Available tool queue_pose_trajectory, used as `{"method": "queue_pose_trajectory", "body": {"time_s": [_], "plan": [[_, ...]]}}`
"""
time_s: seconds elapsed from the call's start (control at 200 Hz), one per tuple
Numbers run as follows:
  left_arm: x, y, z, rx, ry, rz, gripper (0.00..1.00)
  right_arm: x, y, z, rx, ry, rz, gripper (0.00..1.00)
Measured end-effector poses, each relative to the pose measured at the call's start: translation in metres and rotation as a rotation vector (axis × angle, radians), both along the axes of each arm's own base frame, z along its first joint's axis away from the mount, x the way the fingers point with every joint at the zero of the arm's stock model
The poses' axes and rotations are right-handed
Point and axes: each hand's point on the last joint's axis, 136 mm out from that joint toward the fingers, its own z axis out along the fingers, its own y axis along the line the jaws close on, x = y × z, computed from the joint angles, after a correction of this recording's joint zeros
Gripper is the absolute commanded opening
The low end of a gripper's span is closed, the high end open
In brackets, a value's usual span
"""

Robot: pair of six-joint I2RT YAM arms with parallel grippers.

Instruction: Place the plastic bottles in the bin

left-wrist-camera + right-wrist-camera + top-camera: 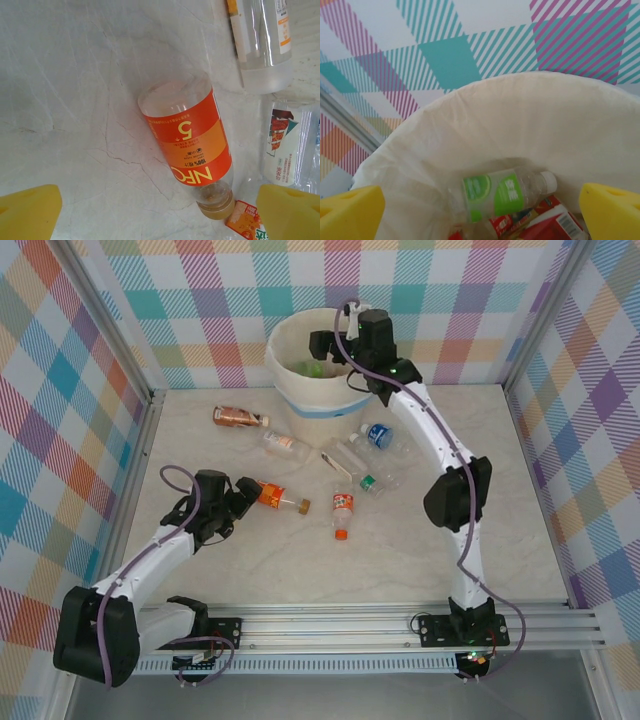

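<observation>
On the marbled tabletop [300, 570] between plaid walls [60, 390], plastic bottles [343, 508] lie scattered; both jaws gape wide, empty.

I see the clear plastic bottle with the orange label [187, 145] glossy and smooth, the pale marble-veined tabletop [75, 100] matt, the round cream bin's white liner [520, 120] soft and wrinkled, the silver metal rail [350, 625] dully shiny.

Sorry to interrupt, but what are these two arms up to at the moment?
The arms are filling the bin. The right tool hangs open above it, and a green-labelled bottle lies inside. The left tool, open, is lined up on an orange-labelled bottle lying on the table, not yet gripped. Several other bottles lie nearby.
</observation>
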Motion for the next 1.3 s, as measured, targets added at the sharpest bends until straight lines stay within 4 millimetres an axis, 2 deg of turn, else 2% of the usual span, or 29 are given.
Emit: {"method": "queue_pose_trajectory", "body": {"time_s": [0.195, 0.335, 0.465, 0.655, 0.795, 0.93, 1.025, 1.145, 1.215, 1.3], "plan": [[0.001, 0.004, 0.016, -0.015, -0.049, 0.033, 1.0, -0.063, -0.016, 0.019, 0.013, -0.023, 0.06, 1.0], [-0.002, 0.006, 0.014, -0.031, -0.045, 0.065, 1.0, -0.107, -0.03, 0.016, 0.026, -0.042, 0.094, 1.0], [-0.005, 0.003, 0.01, -0.048, -0.027, 0.089, 1.0, -0.145, -0.045, -0.008, 0.027, -0.026, 0.117, 1.0], [-0.009, -0.007, -0.005, -0.074, 0.043, 0.104, 1.0, -0.189, -0.056, -0.064, 0.045, 0.068, 0.164, 1.0], [-0.01, -0.019, -0.018, -0.096, 0.108, 0.123, 1.0, -0.214, -0.055, -0.097, 0.086, 0.162, 0.218, 1.0], [0.002, -0.038, -0.02, -0.101, 0.152, 0.126, 1.0, -0.232, -0.056, -0.115, 0.114, 0.206, 0.251, 1.0], [0.021, -0.047, -0.011, -0.091, 0.158, 0.146, 1.0, -0.237, -0.057, -0.119, 0.125, 0.218, 0.258, 1.0], [0.043, -0.051, -0.005, -0.079, 0.176, 0.205, 1.0, -0.24, -0.055, -0.115, 0.135, 0.209, 0.278, 1.0], [0.047, -0.049, -0.014, -0.063, 0.207, 0.239, 1.0, -0.244, -0.055, -0.114, 0.143, 0.194, 0.29, 1.0], [0.046, -0.047, -0.035, -0.019, 0.278, 0.26, 0.97, -0.251, -0.058, -0.122, 0.146, 0.192, 0.294, 1.0]]}}
